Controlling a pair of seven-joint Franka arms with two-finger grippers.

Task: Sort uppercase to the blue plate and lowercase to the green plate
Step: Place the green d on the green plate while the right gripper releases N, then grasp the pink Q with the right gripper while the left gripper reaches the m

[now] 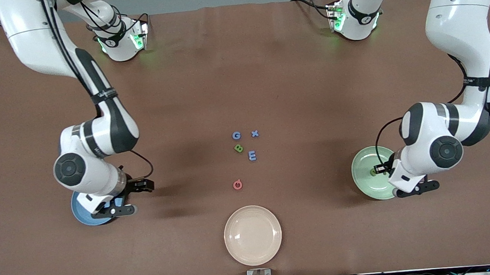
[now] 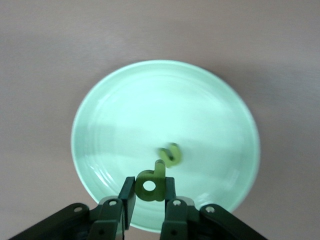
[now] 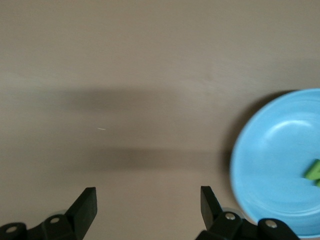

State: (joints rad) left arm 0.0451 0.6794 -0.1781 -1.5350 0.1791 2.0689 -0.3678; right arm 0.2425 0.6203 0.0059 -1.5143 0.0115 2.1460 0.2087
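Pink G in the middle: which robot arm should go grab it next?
Probably the right arm. Its hand is open and empty beside the blue plate, where capitals go. The left hand is busy holding a green p over the green plate.

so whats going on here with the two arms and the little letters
The arms are sorting foam letters onto plates. The left gripper is over the green plate, shut on a green p, with another green letter already lying in that plate. The right gripper is open over bare table beside the blue plate, which holds a green piece. Five letters wait mid-table: blue G, x, B, E, pink G.
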